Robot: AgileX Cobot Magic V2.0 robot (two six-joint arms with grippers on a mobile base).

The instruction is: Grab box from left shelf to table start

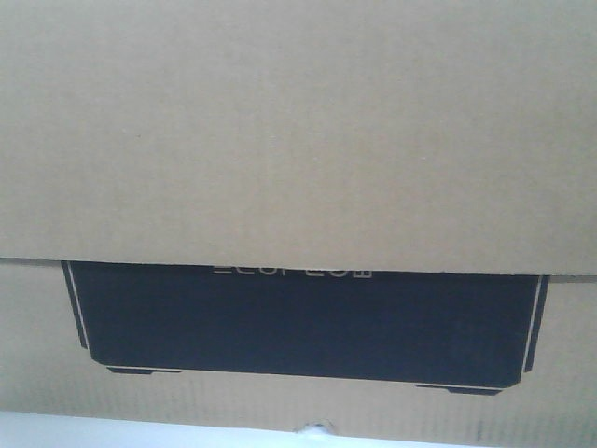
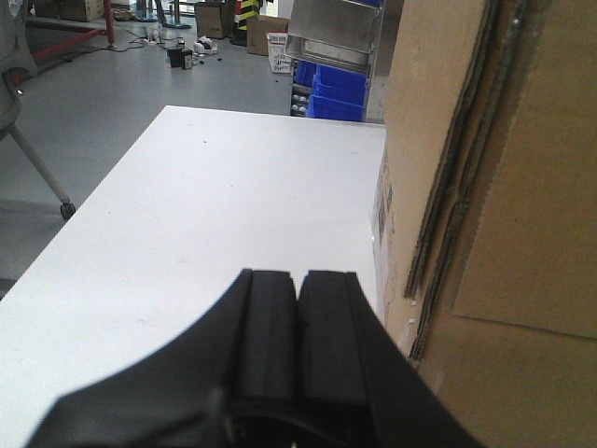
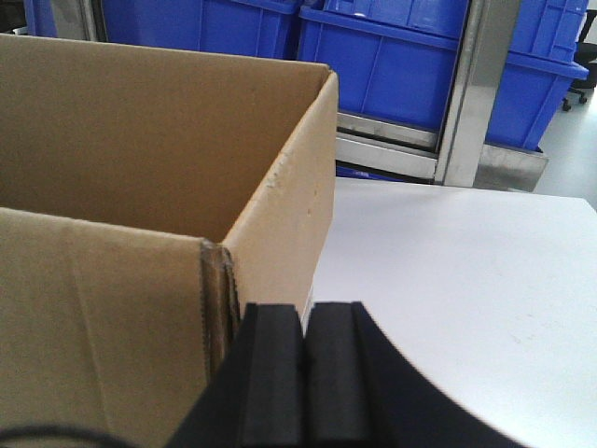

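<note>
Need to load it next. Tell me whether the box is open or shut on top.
Open. The right wrist view shows the box with its flaps folded down outside and inner walls visible.

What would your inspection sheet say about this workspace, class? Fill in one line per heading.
Surface: white table, bare where visible.
Job's things: open cardboard box beside both pincers; black panel faces the front camera.
Clutter: nothing seen on the table.
Grippers: left pincer and right pincer both shut, holding nothing.
Cables: some on the far floor.
Surroundings: blue bins in metal racking; grey floor.
</note>
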